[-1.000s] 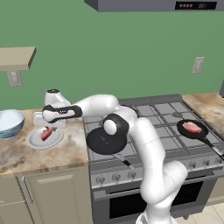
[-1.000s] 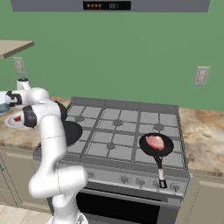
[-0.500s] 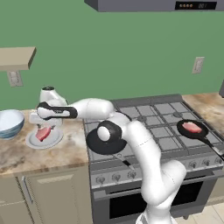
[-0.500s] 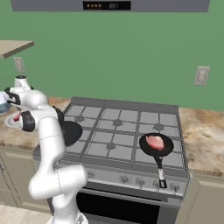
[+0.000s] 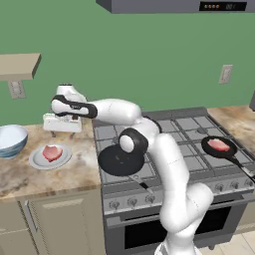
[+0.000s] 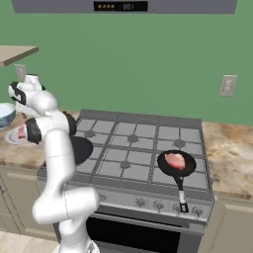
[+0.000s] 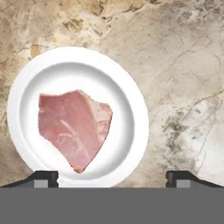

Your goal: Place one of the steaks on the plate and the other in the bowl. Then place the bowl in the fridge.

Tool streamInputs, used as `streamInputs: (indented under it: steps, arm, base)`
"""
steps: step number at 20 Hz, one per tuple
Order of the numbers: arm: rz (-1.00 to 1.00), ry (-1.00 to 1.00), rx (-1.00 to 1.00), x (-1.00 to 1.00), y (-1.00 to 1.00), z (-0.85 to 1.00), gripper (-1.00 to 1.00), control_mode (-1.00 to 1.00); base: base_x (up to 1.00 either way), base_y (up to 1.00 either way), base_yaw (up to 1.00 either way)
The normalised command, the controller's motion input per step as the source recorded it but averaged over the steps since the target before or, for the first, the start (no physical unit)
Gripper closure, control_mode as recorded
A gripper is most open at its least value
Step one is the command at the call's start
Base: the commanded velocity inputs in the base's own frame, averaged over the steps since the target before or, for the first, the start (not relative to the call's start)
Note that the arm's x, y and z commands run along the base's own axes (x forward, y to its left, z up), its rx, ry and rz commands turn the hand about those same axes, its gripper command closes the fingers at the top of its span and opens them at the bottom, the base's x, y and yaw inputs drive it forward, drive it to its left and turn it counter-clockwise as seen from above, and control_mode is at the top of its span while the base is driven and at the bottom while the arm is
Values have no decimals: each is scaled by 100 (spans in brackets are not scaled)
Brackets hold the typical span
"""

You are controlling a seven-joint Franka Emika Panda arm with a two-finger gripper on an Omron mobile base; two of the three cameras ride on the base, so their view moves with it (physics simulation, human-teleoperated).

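The white end effector [image 5: 62, 123] with its two dark finger tips [image 7: 43, 178] is held wide open above the surface, and nothing is gripped in it. In the hand view, the two tips are seen far apart, with the small round white-grey plate [image 7: 127, 109] below them. One flat pink-red steak [image 7: 72, 127] is laid on that plate, near its middle. The plate is set on the brown marbled stone surface [image 7: 183, 87], close to the front edge, left of the stove.

Just to the left of the plate, near the left edge of the left base view, the deep round bowl with a white inside and light blue outside [image 5: 11, 140] is found. It is close to the plate but not touching it.

A round black frying pan [image 5: 119, 160] is seen on the front left part of the grey gas stove [image 5: 174, 144]. A second black pan [image 5: 219, 147] is placed on the right side of the stove, and the other pink-red steak [image 5: 217, 145] is lying in it.
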Motion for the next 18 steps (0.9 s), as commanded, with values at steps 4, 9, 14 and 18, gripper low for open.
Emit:
streamInputs:
  steps: [4, 9, 14, 18]
  arm:
    - [0, 1, -3, -98, -95, 15, -100, -100]
    - [1, 0, -5, -99, -89, 36, -100, -100]
    - [3, -1, -2, -90, -75, 54, -100, -100]
    - [1, -5, 0, -78, -71, 66, -100, -100]
  base:
    - [0, 0, 0]
    - [0, 0, 0]
    - [0, 0, 0]
    - [0, 0, 0]
